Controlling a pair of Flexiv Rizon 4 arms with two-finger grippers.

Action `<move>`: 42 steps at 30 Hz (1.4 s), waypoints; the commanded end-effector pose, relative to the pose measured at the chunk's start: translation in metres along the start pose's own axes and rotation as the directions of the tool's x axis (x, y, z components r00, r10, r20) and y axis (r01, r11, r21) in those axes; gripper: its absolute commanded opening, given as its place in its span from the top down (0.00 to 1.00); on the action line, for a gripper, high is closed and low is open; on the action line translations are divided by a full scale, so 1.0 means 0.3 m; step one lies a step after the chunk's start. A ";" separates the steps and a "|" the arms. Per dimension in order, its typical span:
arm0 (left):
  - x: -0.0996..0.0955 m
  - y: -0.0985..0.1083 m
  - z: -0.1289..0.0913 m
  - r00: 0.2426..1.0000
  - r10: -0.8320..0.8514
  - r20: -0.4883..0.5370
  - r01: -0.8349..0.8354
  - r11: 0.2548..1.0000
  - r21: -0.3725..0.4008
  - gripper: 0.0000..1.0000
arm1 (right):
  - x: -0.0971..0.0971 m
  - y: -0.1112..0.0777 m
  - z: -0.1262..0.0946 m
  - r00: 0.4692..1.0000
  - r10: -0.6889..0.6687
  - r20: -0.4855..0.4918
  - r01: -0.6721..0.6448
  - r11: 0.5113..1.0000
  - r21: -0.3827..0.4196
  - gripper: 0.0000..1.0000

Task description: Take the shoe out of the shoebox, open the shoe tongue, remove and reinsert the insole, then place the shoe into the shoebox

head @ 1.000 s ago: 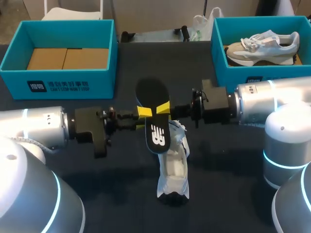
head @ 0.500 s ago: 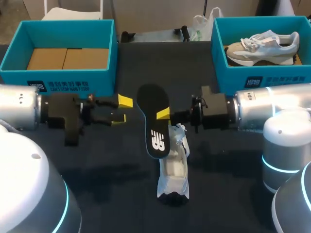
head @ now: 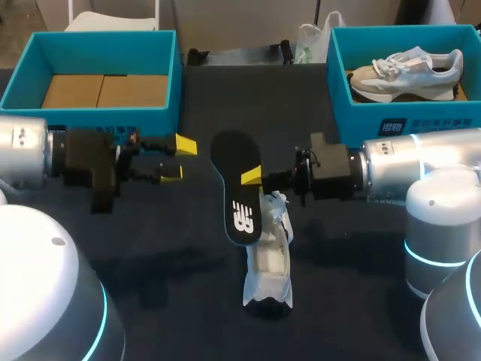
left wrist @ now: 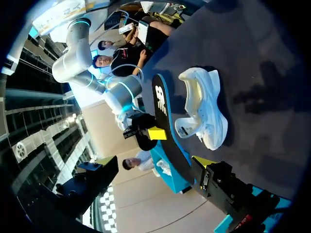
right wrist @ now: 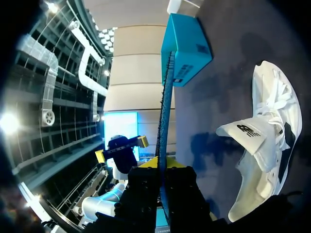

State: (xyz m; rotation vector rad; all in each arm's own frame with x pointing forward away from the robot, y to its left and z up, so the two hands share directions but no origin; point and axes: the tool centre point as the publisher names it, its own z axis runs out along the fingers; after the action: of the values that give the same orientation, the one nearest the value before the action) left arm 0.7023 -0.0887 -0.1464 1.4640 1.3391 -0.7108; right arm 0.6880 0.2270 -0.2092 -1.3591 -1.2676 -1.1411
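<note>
Left hand (head: 180,158) released insole (head: 239,188), opened, drew back leftward, well apart.

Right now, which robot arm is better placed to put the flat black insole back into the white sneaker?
Right. The right gripper is shut on the flat black insole just above the white sneaker. The left gripper is open, empty and farther away.

black insole (head: 236,194), perhaps blue-edged, white shoe (head: 268,261), teal shoebox (head: 154,119)
</note>
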 end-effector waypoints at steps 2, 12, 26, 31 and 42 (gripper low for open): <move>-0.046 0.116 0.031 0.978 0.067 -0.196 -0.050 0.995 0.086 0.00 | 0.000 -0.002 0.007 1.000 0.000 0.002 0.000 1.000 -0.003 1.00; -0.046 0.116 0.031 0.978 0.067 -0.196 -0.050 0.995 0.086 0.00 | 0.000 -0.002 0.007 1.000 0.000 0.002 0.000 1.000 -0.003 1.00; -0.131 0.213 0.059 0.955 0.064 -0.291 -0.052 0.997 0.049 0.00 | 0.000 -0.002 0.007 1.000 0.000 0.002 0.000 1.000 -0.003 1.00; -0.130 0.225 0.089 0.911 0.070 -0.406 -0.034 0.995 0.096 0.00 | 0.000 -0.002 0.007 1.000 0.000 0.002 0.000 1.000 -0.003 1.00; -0.115 0.218 0.134 0.781 0.226 -0.582 -0.083 0.962 0.261 0.00 | 0.000 -0.002 0.007 1.000 0.000 0.002 0.000 1.000 -0.003 1.00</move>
State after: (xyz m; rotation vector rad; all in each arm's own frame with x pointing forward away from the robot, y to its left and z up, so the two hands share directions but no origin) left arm 0.7576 -0.1254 -0.1160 1.9452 1.5559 -0.3857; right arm 0.6879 0.2273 -0.2093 -1.3591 -1.2679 -1.1414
